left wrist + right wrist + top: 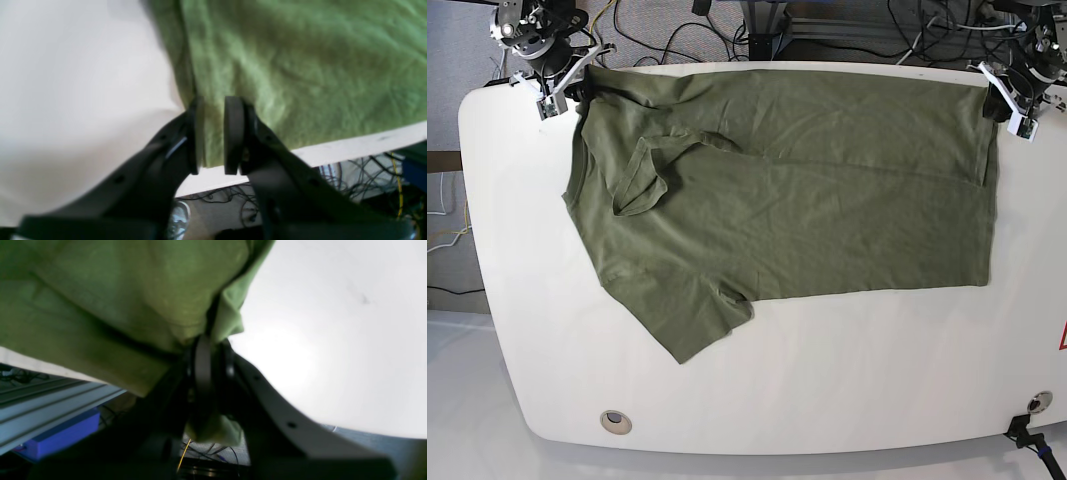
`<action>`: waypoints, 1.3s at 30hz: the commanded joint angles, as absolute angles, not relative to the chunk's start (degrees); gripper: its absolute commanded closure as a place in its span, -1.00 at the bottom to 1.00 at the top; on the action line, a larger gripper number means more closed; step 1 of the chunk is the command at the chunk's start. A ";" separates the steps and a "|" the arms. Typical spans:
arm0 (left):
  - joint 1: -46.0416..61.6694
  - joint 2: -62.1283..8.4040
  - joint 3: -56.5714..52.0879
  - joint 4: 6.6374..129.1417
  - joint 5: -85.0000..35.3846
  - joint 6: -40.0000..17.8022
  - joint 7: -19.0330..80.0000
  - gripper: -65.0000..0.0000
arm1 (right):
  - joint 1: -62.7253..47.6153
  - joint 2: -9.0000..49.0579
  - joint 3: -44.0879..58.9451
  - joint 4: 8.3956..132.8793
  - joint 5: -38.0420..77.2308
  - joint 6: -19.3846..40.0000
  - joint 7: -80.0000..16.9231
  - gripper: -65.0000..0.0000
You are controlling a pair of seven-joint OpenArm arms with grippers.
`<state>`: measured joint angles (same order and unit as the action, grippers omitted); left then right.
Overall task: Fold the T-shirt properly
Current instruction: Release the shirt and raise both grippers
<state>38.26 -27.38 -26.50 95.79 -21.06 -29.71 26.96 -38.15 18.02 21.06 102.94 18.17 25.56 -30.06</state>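
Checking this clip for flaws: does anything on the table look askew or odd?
Yes. The olive-green cotton T-shirt lies unevenly: one short sleeve is flopped over in a crumpled loop, and the other juts out diagonally across the white table.

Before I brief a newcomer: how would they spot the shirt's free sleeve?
Start at the white table, then the T-shirt spread across it. The sleeve juts from the shirt's near edge toward the front, lying flat, with neither gripper near it.

one t-shirt (807, 200), two grippers, one table (827, 380)
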 commanded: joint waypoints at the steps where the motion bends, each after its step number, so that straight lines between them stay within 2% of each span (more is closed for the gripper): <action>1: 38.46 -29.23 -27.21 96.66 -21.67 -29.49 25.89 0.54 | -38.81 18.59 21.32 103.69 17.45 25.63 -30.73 0.55; 3: 38.46 -29.32 -28.79 97.27 -21.85 -29.49 25.89 0.40 | -39.08 18.68 21.32 105.01 17.63 25.63 -30.73 0.27; 5: 38.46 -29.32 -31.43 97.80 -21.85 -29.76 25.89 0.38 | -39.08 18.68 21.32 107.38 17.45 25.63 -30.73 0.06; 9: 36.09 -29.32 -32.57 98.15 -21.49 -33.98 25.98 0.38 | -38.64 19.12 21.49 110.37 17.36 25.27 -30.73 -0.18; 17: 33.27 -29.32 -32.31 98.15 -21.49 -34.24 28.35 0.38 | -32.31 21.23 21.58 109.23 17.36 25.63 -35.82 -0.21; 24: 33.10 -29.32 -31.87 97.89 -21.49 -34.24 28.18 0.38 | -31.25 17.80 21.23 111.96 17.45 25.71 -39.25 -0.21; 29: 32.04 -29.32 -30.20 97.89 -21.41 -34.24 28.09 0.38 | -30.64 17.71 21.23 107.74 17.45 25.71 -38.99 -0.20; 39: 31.96 -29.32 -30.11 97.80 -20.35 -34.24 28.18 0.38 | -28.18 23.52 21.05 98.33 17.36 28.35 -36.09 -0.20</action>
